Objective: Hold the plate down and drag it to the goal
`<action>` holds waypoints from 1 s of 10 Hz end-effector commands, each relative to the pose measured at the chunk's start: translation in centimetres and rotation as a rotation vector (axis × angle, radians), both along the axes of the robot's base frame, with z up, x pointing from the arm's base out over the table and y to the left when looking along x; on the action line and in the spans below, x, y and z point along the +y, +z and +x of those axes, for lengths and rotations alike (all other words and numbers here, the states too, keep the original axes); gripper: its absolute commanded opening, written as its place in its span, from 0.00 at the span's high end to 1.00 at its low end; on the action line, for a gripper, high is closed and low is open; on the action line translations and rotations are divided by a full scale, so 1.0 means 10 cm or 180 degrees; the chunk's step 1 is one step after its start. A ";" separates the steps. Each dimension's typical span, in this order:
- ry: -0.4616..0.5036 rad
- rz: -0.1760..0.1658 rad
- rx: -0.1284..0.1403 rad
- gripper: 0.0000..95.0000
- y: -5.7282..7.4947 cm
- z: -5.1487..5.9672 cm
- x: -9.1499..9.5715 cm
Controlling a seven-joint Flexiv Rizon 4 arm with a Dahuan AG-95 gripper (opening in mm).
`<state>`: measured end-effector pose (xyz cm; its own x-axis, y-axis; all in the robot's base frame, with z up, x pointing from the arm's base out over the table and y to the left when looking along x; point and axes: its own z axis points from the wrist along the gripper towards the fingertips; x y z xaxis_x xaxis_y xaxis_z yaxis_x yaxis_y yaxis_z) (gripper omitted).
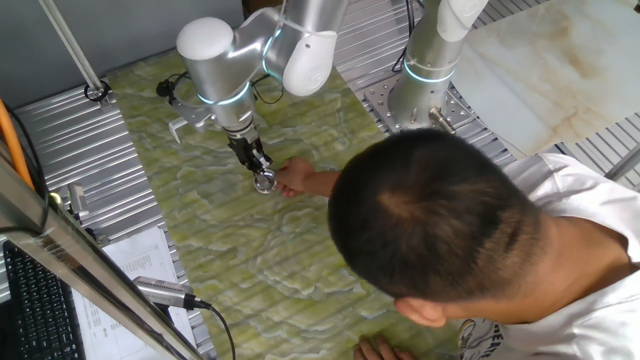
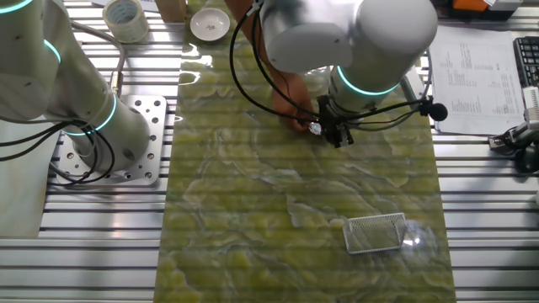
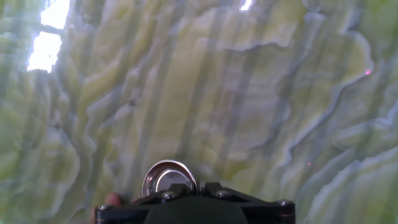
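Note:
The plate [image 1: 264,182] is a small shiny silver dish held just above the green marbled mat. It shows just ahead of the fingers in the hand view [image 3: 168,177], partly hidden by them. My gripper [image 1: 260,172] points straight down with its tips at the plate's near rim and its fingers close together, gripping that rim. From the other fixed view the plate [image 2: 315,129] lies just left of the gripper [image 2: 338,137]. A person's hand [image 1: 300,180] touches the plate from the side. The goal [image 2: 376,218], a thin white frame, lies on the mat well away from the plate.
The person's head [image 1: 440,220] and shoulder fill the near right of one fixed view. A second robot arm [image 2: 76,93] stands on the metal table beside the mat. A white dish [image 2: 209,25] and a tape roll [image 2: 126,18] sit at the mat's far end.

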<state>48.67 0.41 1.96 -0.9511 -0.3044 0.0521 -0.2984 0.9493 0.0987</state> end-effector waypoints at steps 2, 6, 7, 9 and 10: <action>-0.0031 0.0015 -0.0020 1.00 -0.03 0.00 -0.01; -0.0039 0.0010 -0.0027 1.00 -0.01 -0.01 -0.05; -0.0059 -0.0007 -0.0053 1.00 -0.01 -0.01 -0.06; -0.0050 -0.0054 -0.0087 1.00 -0.03 0.01 -0.08; -0.0038 -0.0050 -0.0096 1.00 -0.03 0.02 -0.11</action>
